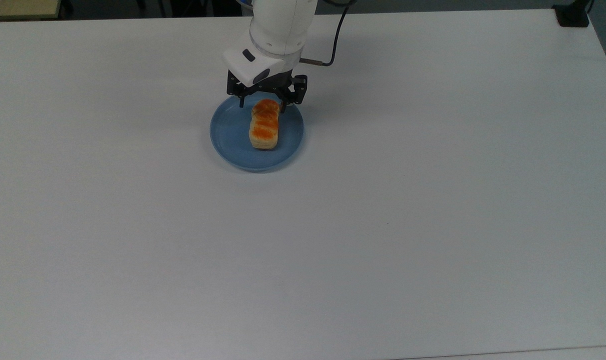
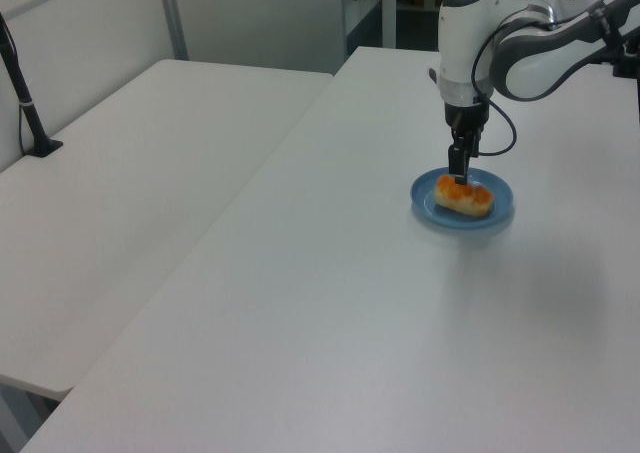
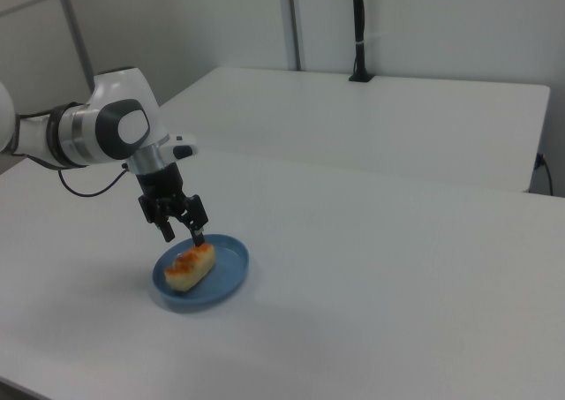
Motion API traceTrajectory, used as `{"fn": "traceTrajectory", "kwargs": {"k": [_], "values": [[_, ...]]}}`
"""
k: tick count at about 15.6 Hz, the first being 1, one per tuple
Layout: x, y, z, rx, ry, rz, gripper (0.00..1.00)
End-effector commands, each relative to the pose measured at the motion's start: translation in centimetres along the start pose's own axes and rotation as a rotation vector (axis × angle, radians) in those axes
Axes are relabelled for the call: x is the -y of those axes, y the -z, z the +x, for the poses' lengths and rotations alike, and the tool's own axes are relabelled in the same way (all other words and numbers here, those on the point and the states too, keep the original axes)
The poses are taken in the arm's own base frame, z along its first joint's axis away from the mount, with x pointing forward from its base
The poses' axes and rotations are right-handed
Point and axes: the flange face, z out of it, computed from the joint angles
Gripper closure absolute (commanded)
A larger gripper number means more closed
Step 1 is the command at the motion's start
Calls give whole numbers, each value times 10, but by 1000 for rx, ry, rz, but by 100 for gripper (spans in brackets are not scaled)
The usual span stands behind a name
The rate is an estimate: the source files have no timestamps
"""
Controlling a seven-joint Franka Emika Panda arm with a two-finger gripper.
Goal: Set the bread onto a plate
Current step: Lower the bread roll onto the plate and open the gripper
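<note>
Here, in the top view, the bread (image 1: 264, 124) lies flat on the light-blue plate (image 1: 228, 135), its long axis running from the far rim toward the plate's middle, glazed orange-brown top facing up and pale sides showing at the near end. The plate sits on the white tabletop (image 1: 383, 225), toward the far edge and a little to the top view's left of centre. The gripper (image 1: 262, 103) hangs over the far end of the loaf with its two black fingers spread, one on either side of the bread and clear of it, so it holds nothing. A black cable (image 1: 333, 35) loops off the white wrist toward the far side.

In the left view, the plate (image 2: 500, 210) rests on the right-hand tabletop (image 2: 330, 303), with the bread (image 2: 463, 195) lying across it. The gripper (image 2: 458, 172) points straight down just above the loaf's far end. A second white table (image 2: 120, 193) stands to the left view's left.

In the right view, the bread (image 3: 191, 266) lies in the left half of the plate (image 3: 228, 267). The gripper (image 3: 181, 234) is tilted over the loaf's far end, fingers apart and free of it. Another table (image 3: 371, 126) stands farther back, with a black post (image 3: 357, 29) rising from it.
</note>
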Motion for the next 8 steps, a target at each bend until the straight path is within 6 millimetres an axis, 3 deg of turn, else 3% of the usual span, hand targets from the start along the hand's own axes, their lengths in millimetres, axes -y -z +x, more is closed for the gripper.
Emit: {"fn": "traceTrajectory", "kwargs": {"k": [1, 3, 5, 7, 8], "values": [[-2, 3, -2, -24, -13, -17, 11], [-4, 3, -1, -22, -18, -17, 10], [-12, 20, 3, -28, -54, -20, 7], [-33, 60, 11, -26, -94, -19, 1], [-52, 88, 17, -30, -130, -16, 0]]}}
